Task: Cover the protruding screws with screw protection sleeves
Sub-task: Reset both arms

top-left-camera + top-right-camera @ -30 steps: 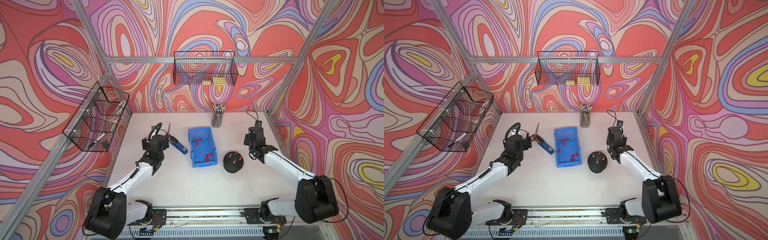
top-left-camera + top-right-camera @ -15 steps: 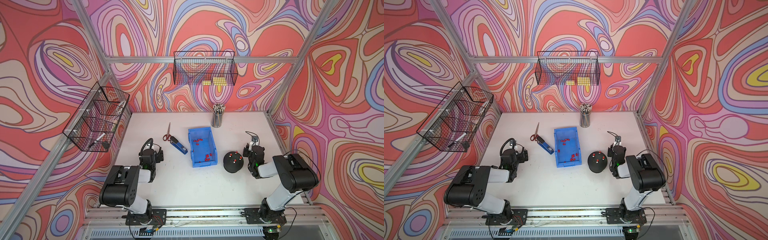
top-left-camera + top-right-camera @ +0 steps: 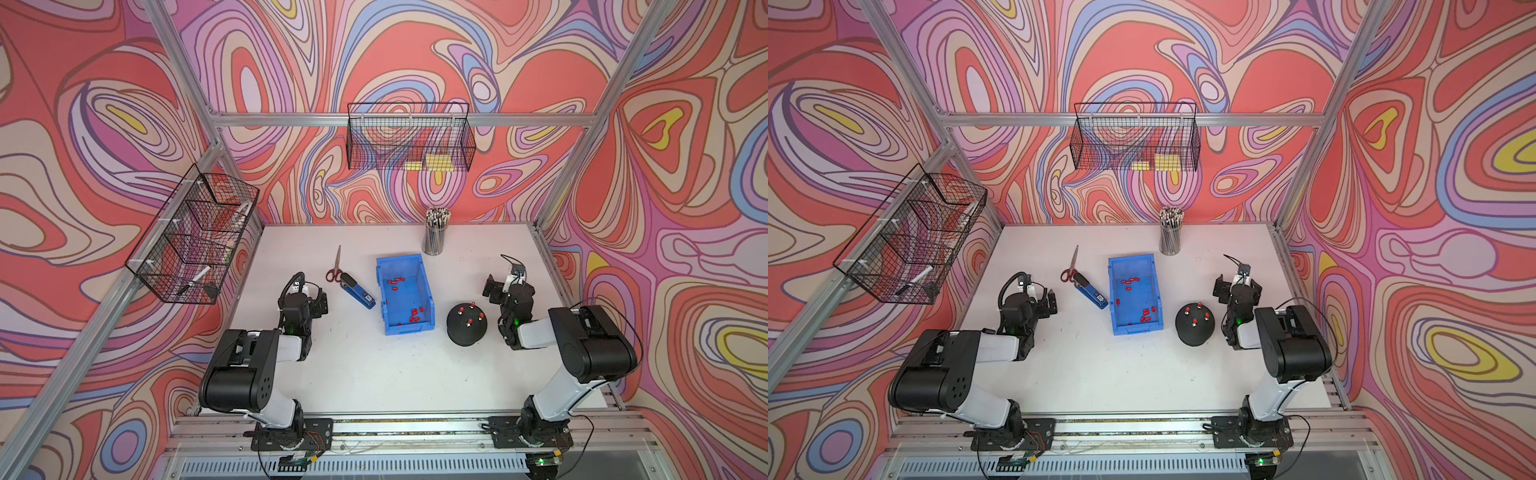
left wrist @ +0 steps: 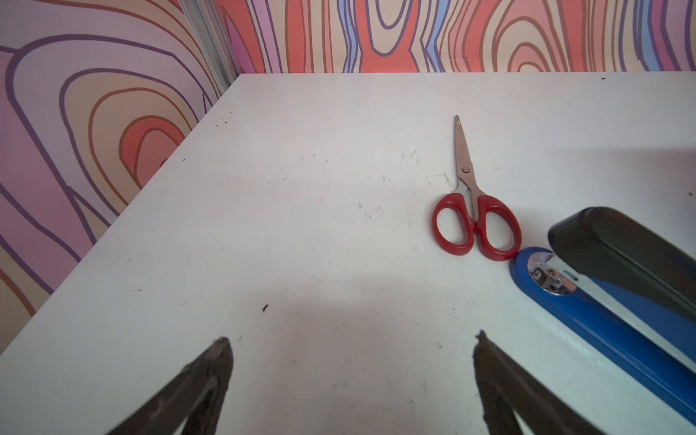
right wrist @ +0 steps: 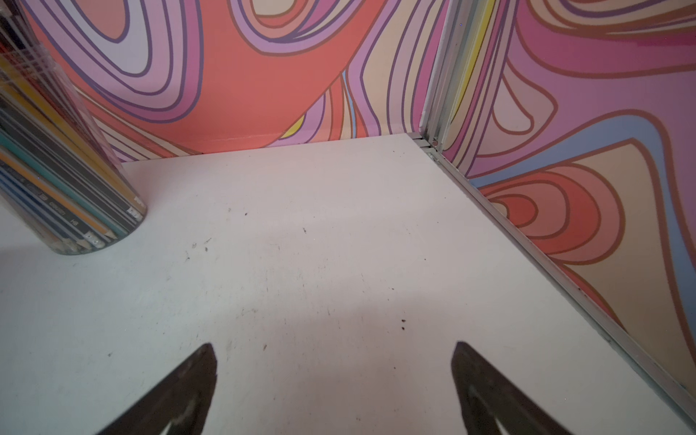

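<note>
A scuffed white tabletop (image 3: 374,374) sits inside an aluminium frame (image 3: 291,120) with swirling red, pink and lilac walls (image 3: 395,54). A wire basket (image 3: 374,141) hangs at 12 o'clock and a compartmented basket (image 3: 166,257) at 9. Near the centre a blue bin (image 3: 380,291) holds loose screw protection sleeves (image 3: 415,319). At its 4 o'clock, a black domed base (image 3: 465,336) carries the protruding screws (image 3: 468,322), all four red-capped. A pencil cup (image 3: 434,241) stands at 1 o'clock, with scissors (image 3: 334,268) and a stapler (image 3: 357,291) at 10. The left gripper (image 4: 350,346) and right gripper (image 5: 335,350) hover over bare tabletop, fingers wide apart and empty.
</note>
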You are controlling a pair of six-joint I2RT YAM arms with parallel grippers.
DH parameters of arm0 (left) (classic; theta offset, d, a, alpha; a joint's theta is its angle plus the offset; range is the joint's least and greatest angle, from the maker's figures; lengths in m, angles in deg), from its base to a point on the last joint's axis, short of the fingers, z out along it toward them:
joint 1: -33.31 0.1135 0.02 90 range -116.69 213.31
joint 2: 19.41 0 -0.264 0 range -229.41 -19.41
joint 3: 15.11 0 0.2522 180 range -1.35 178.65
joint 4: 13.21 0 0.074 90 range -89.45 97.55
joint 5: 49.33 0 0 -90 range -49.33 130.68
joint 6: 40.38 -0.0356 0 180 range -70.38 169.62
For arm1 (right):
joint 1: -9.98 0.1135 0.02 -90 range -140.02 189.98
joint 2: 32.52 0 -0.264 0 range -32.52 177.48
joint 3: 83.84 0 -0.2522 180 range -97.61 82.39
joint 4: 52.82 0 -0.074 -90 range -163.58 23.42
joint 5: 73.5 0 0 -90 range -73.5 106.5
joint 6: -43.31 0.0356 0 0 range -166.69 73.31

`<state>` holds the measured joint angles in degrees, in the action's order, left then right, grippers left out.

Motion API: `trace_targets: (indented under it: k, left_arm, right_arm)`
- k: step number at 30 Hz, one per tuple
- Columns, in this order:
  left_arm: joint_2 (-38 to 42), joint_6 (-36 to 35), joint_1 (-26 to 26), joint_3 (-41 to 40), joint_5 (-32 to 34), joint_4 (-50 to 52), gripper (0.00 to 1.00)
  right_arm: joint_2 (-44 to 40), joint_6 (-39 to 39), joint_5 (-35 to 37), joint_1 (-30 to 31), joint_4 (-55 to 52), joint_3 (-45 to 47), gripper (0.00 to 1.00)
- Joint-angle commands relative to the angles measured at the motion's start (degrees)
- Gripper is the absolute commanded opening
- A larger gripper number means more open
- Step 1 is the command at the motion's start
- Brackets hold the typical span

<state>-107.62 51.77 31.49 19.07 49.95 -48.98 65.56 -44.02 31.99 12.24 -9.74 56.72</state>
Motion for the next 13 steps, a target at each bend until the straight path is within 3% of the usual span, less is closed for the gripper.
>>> trace_targets:
  k: [1,13]
  left_arm:
    - [-0.2,0.3,0.2,0.5,0.8,-2.7,1.0]
    - [-0.2,0.0,-0.2,0.7,1.6,-2.4,1.0]
  right_arm:
    - [-0.1,0.6,0.3,-0.3,0.5,-0.1,0.98]
    - [-0.1,0.6,0.2,-0.3,0.5,-0.1,0.98]
